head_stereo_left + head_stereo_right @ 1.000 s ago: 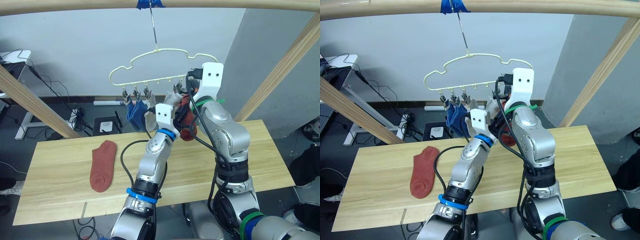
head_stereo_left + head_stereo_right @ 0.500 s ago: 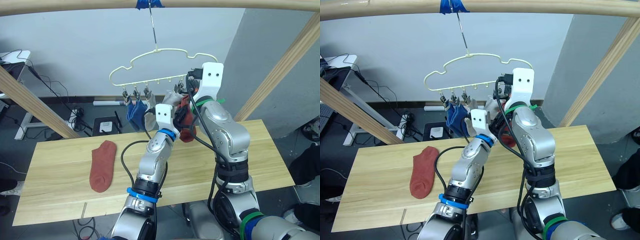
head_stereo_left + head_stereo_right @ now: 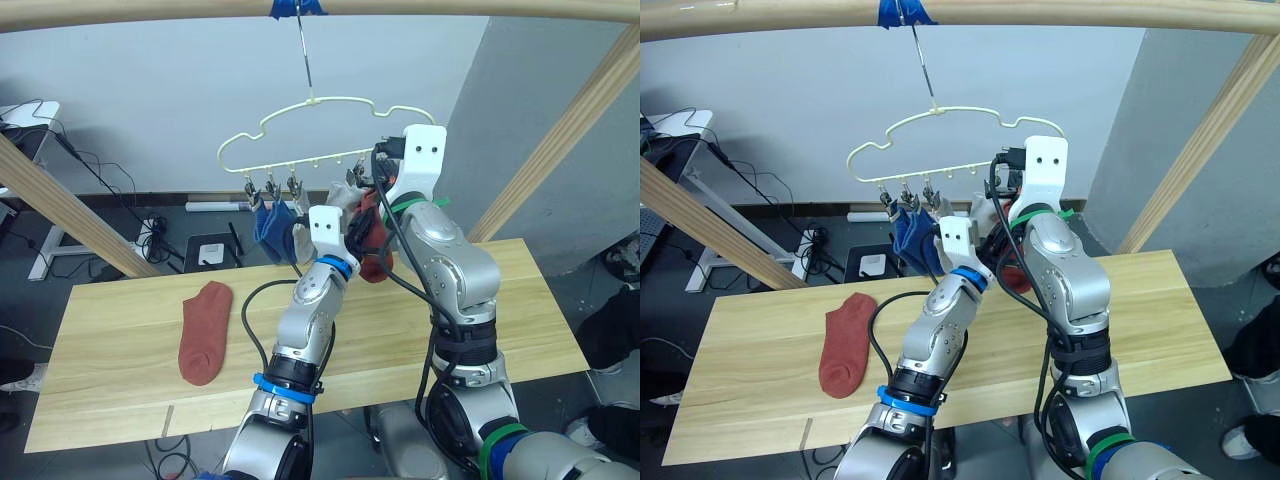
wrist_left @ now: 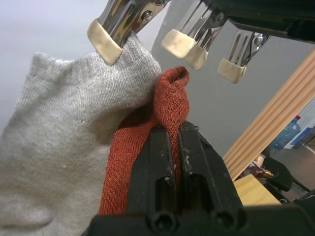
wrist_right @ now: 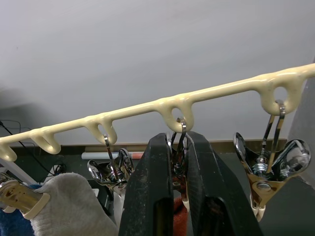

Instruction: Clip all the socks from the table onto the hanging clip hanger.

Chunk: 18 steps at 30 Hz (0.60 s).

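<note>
1. The clip hanger (image 3: pixel 315 135) hangs by its hook from the wooden rail (image 3: pixel 150 10) above the table (image 3: pixel 530 320).
2. The left gripper (image 4: pixel 173 142) is closed on a rust-red sock (image 4: pixel 170 105), holding its edge up just under the clips, beside a hanging grey sock (image 4: pixel 74 128).
3. The right gripper (image 5: pixel 177 147) is pressed together around one metal clip (image 5: pixel 178 157) of the hanger.
4. Blue socks (image 3: pixel 272 225) already hang on the hanger's left clips.
5. A second rust-red sock (image 3: pixel 205 330) lies flat on the table's left part.
</note>
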{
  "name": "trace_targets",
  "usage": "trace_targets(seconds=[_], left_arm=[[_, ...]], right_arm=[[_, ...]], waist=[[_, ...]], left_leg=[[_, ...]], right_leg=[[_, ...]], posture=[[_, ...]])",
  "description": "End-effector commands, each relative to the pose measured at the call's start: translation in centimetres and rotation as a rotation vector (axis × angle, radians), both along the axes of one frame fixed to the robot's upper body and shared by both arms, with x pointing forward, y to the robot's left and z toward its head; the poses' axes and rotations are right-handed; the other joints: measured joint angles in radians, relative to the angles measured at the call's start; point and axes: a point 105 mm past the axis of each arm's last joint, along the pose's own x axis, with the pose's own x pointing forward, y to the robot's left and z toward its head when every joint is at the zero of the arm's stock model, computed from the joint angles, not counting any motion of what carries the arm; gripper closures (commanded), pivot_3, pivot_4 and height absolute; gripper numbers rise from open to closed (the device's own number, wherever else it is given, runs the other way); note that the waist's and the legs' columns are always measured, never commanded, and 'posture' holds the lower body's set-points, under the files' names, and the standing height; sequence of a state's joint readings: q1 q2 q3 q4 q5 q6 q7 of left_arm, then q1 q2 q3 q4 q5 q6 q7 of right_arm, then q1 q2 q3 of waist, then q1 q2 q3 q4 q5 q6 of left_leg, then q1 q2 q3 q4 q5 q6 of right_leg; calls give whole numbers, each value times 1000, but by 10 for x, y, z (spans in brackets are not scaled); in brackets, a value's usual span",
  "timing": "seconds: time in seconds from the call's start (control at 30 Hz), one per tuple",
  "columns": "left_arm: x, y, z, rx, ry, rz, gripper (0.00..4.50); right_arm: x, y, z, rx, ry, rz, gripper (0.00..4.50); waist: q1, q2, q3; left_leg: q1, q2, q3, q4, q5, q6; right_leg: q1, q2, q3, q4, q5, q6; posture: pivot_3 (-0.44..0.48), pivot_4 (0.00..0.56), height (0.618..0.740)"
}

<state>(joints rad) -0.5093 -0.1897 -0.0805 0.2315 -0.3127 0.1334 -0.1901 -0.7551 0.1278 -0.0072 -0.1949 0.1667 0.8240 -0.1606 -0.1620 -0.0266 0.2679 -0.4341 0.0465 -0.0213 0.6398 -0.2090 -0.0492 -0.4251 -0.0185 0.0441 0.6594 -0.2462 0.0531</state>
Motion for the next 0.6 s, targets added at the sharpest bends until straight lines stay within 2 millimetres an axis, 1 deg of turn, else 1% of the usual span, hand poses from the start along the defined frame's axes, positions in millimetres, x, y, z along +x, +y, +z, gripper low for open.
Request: trace_targets(seconds=[0.03, 0.37, 0.6], left_arm=[[-8, -23, 49, -77, -131, -74, 4500], [-9, -23, 59, -77, -178, -77, 4500], [-12, -27, 62, -70, -198, -94, 4500]], right_arm=[[-6, 2, 17, 9, -66, 8, 4454], [-6, 3, 16, 6, -63, 11, 4454], [-6, 3, 14, 5, -58, 16, 4454]], waist=[[0, 0, 0], [-1, 0, 0], [-1, 0, 0]], left_leg=[[0, 0, 0, 0, 0, 0], [0, 0, 0, 0, 0, 0], [0, 0, 0, 0, 0, 0]], right_leg=[[0, 0, 0, 0, 0, 0], [0, 0, 0, 0, 0, 0], [0, 0, 0, 0, 0, 0]], posture=[[-262, 237, 740], [-261, 236, 740], [-261, 236, 740]])
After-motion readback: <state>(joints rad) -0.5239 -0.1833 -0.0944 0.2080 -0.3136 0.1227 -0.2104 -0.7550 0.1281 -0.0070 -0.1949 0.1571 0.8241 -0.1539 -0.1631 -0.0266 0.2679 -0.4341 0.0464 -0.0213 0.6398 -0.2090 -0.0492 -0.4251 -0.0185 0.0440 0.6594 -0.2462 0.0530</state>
